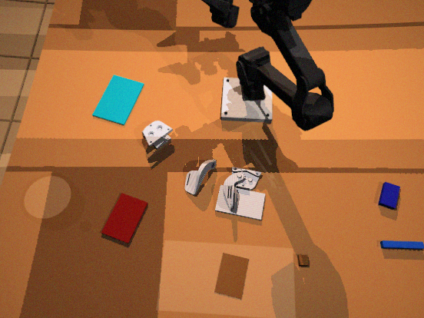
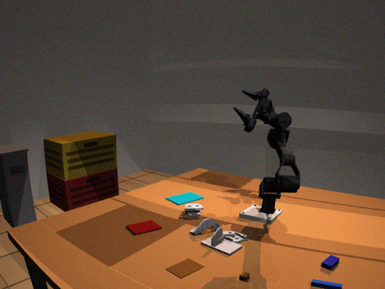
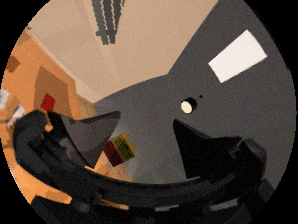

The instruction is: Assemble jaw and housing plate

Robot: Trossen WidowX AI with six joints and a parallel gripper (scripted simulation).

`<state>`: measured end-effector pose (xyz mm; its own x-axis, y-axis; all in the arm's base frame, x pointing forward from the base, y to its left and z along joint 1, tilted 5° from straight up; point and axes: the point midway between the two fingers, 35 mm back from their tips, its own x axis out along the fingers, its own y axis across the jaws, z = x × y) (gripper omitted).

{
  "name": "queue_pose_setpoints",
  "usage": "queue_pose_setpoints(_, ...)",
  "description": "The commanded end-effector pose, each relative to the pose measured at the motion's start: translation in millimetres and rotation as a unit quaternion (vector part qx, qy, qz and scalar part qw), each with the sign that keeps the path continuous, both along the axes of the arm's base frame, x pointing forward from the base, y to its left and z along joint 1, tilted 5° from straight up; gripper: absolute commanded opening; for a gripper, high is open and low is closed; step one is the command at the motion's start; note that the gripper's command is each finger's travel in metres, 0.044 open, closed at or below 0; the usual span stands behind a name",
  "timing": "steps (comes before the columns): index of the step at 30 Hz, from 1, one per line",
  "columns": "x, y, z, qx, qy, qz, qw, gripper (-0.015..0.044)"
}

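Note:
My gripper point(image 2: 238, 100) point(image 3: 147, 117) is open and empty, raised high above the table; its fingertips are outside the top view. The white base point(image 1: 251, 207) point(image 2: 227, 247) lies on the table with a raised pin section at its back. One grey jaw point(image 1: 230, 197) point(image 2: 217, 237) is on the base, its broad end standing over the flat part. The other jaw point(image 1: 191, 183) point(image 2: 208, 225) lies loose on the table left of the base. The white housing plate point(image 1: 156, 135) point(image 2: 194, 209) with two holes sits farther back left, on a dark grey part. Pin details are too small to tell.
A cyan panel point(image 1: 119, 100) point(image 2: 185, 198) lies at the back left, a red block point(image 1: 124, 218) point(image 2: 144, 227) at the left. A brown patch point(image 1: 232, 276), a small brown block point(image 1: 303, 260) and two blue blocks point(image 1: 389, 196) point(image 1: 402, 245) lie in front and right.

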<state>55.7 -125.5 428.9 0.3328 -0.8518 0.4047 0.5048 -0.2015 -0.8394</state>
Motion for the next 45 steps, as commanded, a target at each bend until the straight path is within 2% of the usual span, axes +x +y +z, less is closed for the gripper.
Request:
queue_pose_setpoints(1,0.0,0.0,0.0,0.0,0.0,0.0,1.0,0.0426)
queue_pose_setpoints(17,0.0,0.0,0.0,0.0,0.0,0.0,1.0,0.0006)
queue_pose_setpoints(18,0.0,0.0,0.0,0.0,0.0,0.0,1.0,0.0)
queue_pose_setpoints(29,0.0,0.0,0.0,0.0,0.0,0.0,1.0,0.0)
queue_pose_setpoints(45,-28.5,-16.3,19.6,0.022,-0.14,0.086,0.986,0.042)
